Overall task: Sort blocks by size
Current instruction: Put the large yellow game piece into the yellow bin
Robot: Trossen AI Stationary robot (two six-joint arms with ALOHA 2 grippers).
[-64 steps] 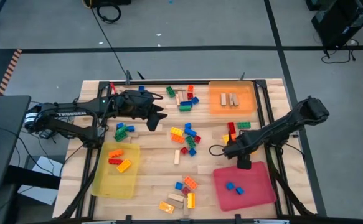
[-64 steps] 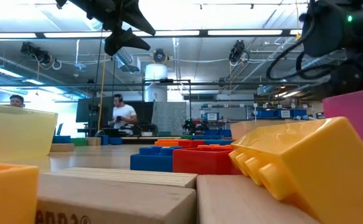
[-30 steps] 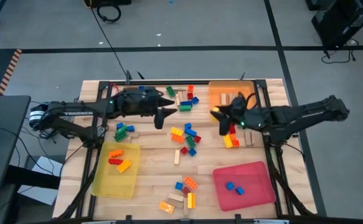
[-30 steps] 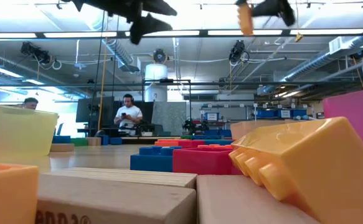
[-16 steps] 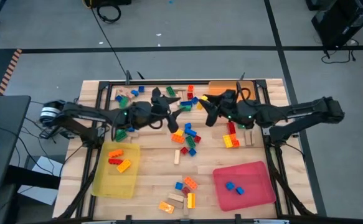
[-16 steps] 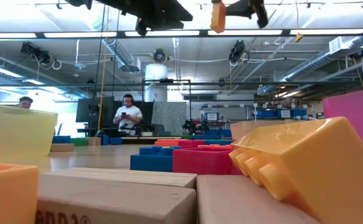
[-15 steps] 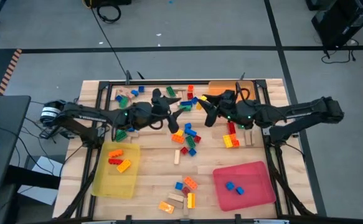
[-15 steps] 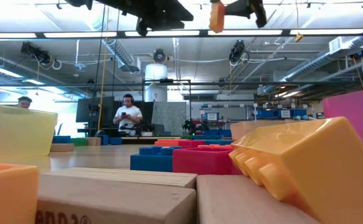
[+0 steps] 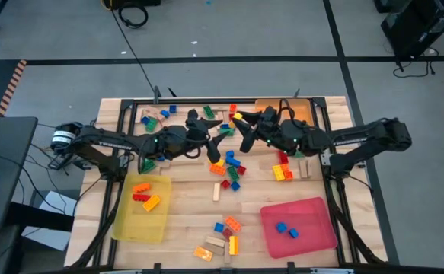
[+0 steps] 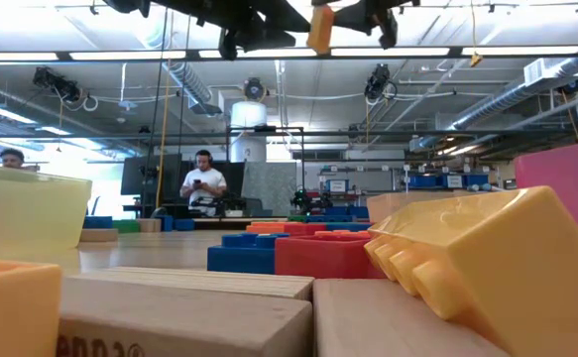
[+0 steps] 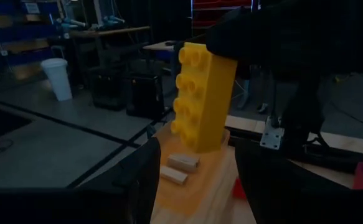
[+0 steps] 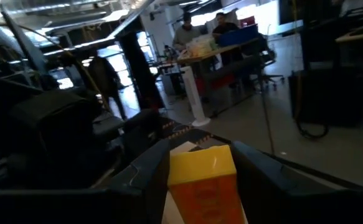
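1. The pale wooden slatted bench point(image 9: 183, 209) has a dark metal frame and stands on a grey floor marked with dark tape lines point(image 9: 342, 57)
2. The right tool point(image 9: 242, 129) is raised over the bench's far middle, clamped on a long yellow studded plastic brick point(image 11: 201, 94), which is clear of the surface
3. The left tool point(image 9: 209, 131) hangs just beside it, facing it, fingers parted and holding nothing
4. Loose plastic and wooden blocks point(image 9: 228, 169) lie scattered across the bench's middle and far edge
5. A flat yellow tray point(image 9: 140, 215) at near left holds orange and red bricks; a flat red tray point(image 9: 313, 228) at near right holds two blue ones; a flat orange tray point(image 9: 301, 109) sits at far right
6. The room behind is a workshop with strip lights, ceiling ducts and desks; a person point(image 10: 196, 184) stands far back
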